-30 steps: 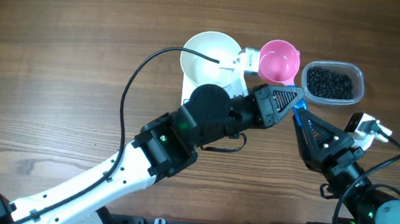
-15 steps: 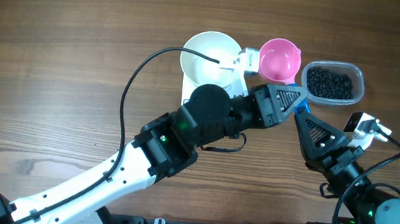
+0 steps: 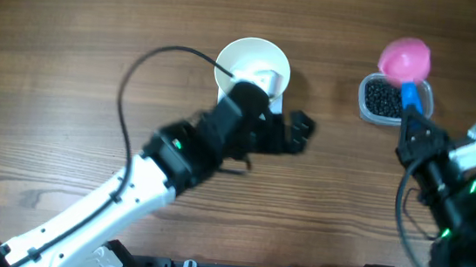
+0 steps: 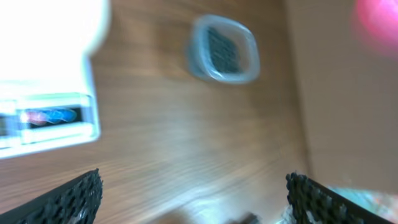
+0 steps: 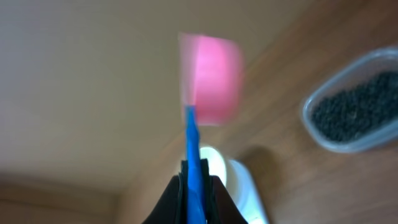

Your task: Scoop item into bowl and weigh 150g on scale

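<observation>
Right gripper [image 5: 196, 185] is clamped hard on the thin blue handle [image 5: 193, 146] of the small pink plastic scoop [image 5: 211, 78], jaws pinched down with nothing but that handle between them, and this is the arm with the play. From above, the scoop head hangs over the far rim of the clear rounded-rectangular plastic tub [image 3: 363, 103]. The handle runs straight back toward the gripper across the tub's short way, so the loose heap of tiny black beads [image 3: 383, 99] lies right under the line of the tool, just on the gripper's side of the head. A dip and a drag along that axis looks like all it needs. The round white bowl [image 3: 249, 60] sits well apart, off toward the left arm's side, on the flat white digital scale [image 4: 53, 118]. The left gripper [image 3: 299, 131] hovers just beside the bowl with its jaws flung wide and nothing in them, only wooden table [image 4: 186, 143] showing between the pads. Now the trouble spots: the scoop is smeared in every view, so which way its mouth faces, or whether it carries anything, I can't tell. From above the scale is buried under the bowl and the left arm, and on the left wrist view its display is a blur, no reading to be had. The bowl's near side is covered by the arm; what shows of its inside looks plain white
</observation>
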